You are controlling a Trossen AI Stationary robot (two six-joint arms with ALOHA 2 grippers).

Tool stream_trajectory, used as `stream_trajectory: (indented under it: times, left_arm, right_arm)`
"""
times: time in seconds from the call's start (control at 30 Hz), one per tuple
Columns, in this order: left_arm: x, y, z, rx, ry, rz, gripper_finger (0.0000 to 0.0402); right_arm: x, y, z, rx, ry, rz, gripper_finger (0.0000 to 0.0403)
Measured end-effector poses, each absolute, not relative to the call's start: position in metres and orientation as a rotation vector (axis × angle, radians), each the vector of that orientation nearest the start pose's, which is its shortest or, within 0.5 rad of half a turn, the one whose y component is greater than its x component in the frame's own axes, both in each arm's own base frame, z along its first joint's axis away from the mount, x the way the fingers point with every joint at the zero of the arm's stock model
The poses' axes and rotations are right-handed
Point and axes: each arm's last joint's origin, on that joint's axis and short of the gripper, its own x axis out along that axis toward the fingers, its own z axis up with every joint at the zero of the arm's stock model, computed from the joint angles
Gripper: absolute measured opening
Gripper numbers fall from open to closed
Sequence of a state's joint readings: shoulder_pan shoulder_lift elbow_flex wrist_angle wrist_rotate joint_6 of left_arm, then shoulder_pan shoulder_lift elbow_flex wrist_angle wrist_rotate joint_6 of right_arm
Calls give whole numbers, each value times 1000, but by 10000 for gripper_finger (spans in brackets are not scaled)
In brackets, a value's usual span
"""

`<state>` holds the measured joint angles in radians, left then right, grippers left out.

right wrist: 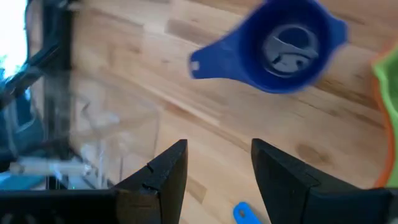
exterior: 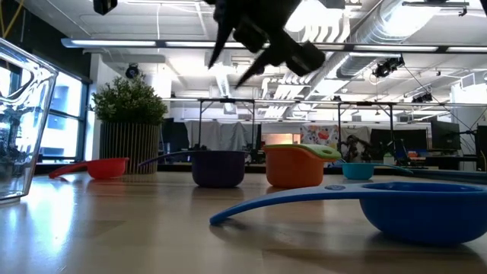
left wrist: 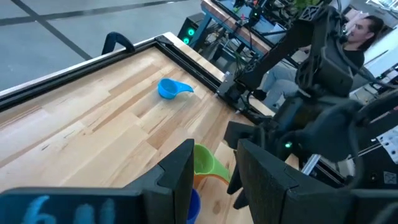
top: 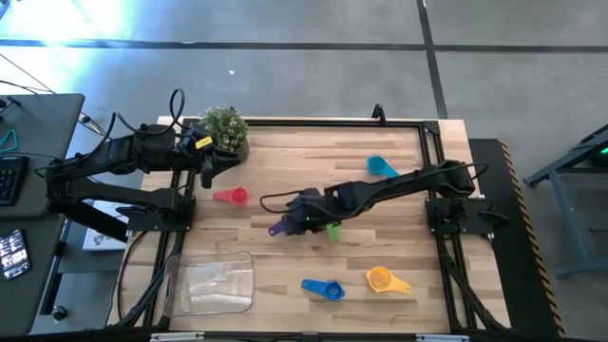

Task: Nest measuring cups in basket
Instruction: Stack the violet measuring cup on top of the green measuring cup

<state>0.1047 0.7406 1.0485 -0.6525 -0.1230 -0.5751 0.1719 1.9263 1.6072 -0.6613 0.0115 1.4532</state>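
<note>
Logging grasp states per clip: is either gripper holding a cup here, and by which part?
Nothing is held. The right gripper is open above the purple cup; the left gripper is open too.

**Colours on your tabletop**

You are looking at a pale striped-wood tabletop (top: pixel 313 161) carrying a red cup (top: pixel 231 196), purple cup (top: pixel 278 228), light blue cup (top: pixel 381 167), green cup (top: pixel 333 231), blue cup (top: pixel 325 289), yellow-orange cup (top: pixel 384 279), a clear basket (top: pixel 209 283) and green plant (top: pixel 224 123).

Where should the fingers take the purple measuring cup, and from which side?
By the rim of its bowl, from above: the purple measuring cup sits upright and open-topped, its flat handle low over the table. The right gripper, open, is above it.
</note>
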Motion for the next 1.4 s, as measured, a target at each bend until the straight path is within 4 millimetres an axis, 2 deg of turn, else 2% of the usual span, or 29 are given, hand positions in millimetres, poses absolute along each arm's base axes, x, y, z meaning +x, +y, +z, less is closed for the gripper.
stream_trajectory:
  times: [0.17,0.47,0.77,1.07,1.4]
  left_arm:
    - [130,17,380,-563,271,318,115]
    - [130,17,380,-561,273,318,115]
    - [130,17,380,-561,275,318,115]
    - [130,17,380,-561,275,318,115]
    - [130,17,380,-549,283,317,115]
  right_arm:
    - [404,77,235,1329,851,-726,169]
    - [403,82,228,1421,651,-905,169]
    - [419,89,201,1483,593,-924,169]
    - [418,89,198,1500,604,-959,169]
    - [421,91,179,1537,616,-1026,169]
